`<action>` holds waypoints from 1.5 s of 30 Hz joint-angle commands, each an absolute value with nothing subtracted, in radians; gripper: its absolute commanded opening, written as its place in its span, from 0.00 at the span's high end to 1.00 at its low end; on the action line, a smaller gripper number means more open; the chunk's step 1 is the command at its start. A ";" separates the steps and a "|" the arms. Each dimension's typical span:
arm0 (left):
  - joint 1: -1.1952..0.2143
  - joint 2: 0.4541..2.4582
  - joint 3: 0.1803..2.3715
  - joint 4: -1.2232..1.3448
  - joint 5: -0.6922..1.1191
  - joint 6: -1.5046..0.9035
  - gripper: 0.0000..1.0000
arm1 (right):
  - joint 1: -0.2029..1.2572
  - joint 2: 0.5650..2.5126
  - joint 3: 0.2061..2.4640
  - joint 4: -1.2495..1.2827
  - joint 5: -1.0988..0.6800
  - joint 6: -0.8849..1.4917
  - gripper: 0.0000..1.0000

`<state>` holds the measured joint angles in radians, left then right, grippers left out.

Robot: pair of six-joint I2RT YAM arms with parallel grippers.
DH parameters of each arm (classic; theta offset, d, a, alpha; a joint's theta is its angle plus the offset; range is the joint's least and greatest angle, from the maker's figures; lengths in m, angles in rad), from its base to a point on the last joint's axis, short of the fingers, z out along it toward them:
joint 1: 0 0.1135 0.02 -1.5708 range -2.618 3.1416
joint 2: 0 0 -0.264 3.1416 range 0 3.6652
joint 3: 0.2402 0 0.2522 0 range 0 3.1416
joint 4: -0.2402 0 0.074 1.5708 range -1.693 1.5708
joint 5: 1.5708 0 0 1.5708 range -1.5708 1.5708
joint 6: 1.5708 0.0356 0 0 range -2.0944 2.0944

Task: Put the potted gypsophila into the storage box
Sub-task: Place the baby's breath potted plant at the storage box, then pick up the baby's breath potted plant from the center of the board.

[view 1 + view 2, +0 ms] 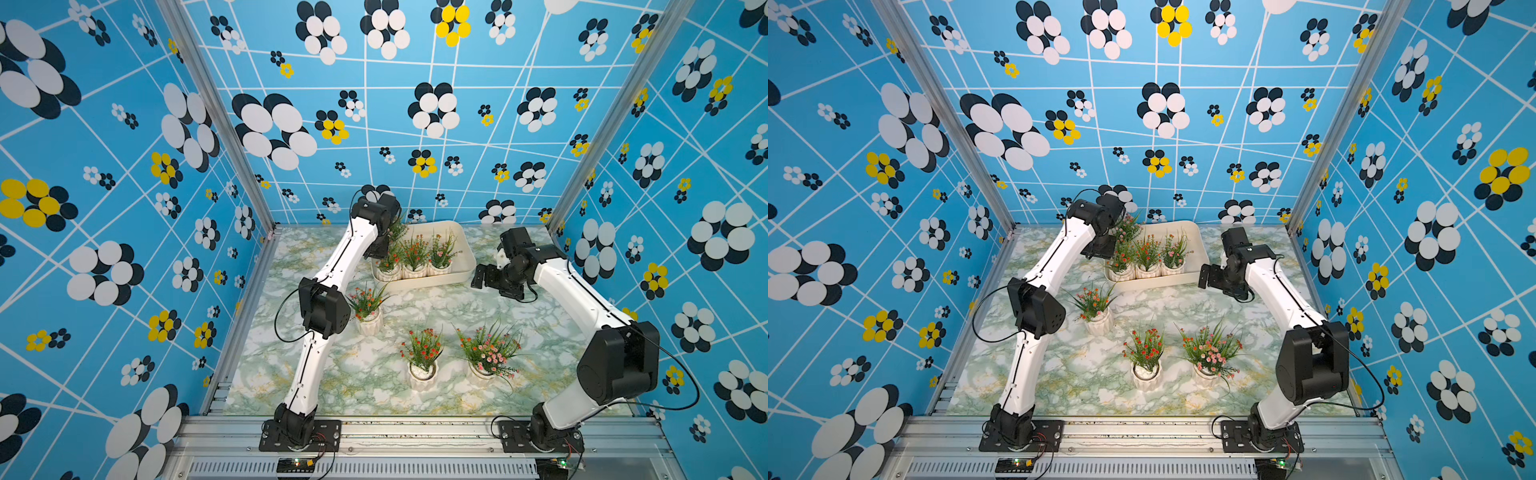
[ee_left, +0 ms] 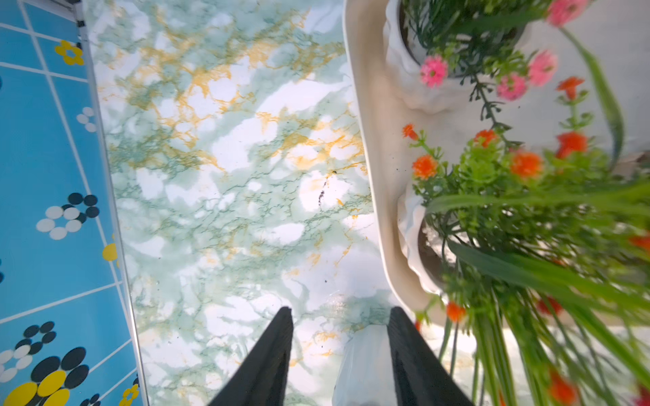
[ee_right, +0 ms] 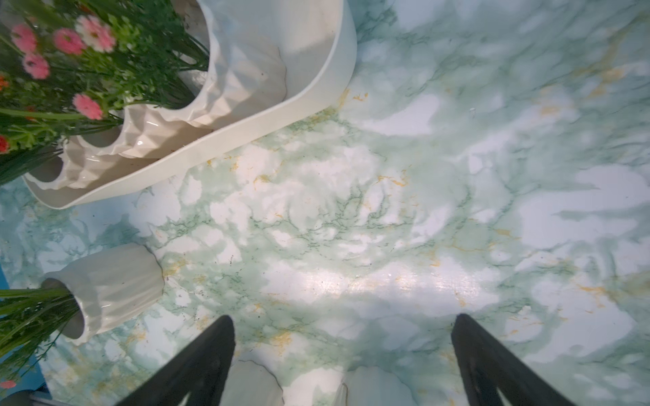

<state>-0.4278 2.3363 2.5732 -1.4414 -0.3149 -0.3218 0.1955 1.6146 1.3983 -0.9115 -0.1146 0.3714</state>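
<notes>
The cream storage box (image 1: 467, 249) (image 1: 1200, 249) stands at the back of the marble table and holds several potted gypsophila in white ribbed pots, such as one with orange flowers (image 1: 414, 266). Three more pots stand on the table: one near the left arm (image 1: 369, 322) (image 1: 1098, 322) and two in front (image 1: 423, 376) (image 1: 482, 370). My left gripper (image 1: 380, 251) (image 2: 342, 311) hovers at the box's left end, beside its rim (image 2: 365, 140), jaws apart and holding nothing. A white pot (image 2: 365, 365) shows on the table beyond them. My right gripper (image 1: 478, 278) (image 3: 344, 320) is wide open and empty by the box's right front corner.
Blue flower-patterned walls with metal rails close in the table on three sides. In the right wrist view the box's corner (image 3: 246, 130) and a table pot (image 3: 109, 281) lie off to one side, with bare marble under the fingers.
</notes>
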 commanded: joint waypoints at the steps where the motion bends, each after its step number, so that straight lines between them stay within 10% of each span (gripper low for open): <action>1: -0.422 2.245 2.603 -1.488 -0.347 -0.345 0.50 | 0.191 1.606 1.427 -1.012 -0.035 0.309 0.01; 45: -0.132 1.266 1.247 -1.090 0.099 -0.423 0.33 | 0.003 0.898 0.834 -1.391 0.097 0.670 0.01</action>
<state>-0.1429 1.2926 1.2716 -1.1034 0.0635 -0.4431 0.0078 0.9195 0.8589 -1.3617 0.1059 0.6415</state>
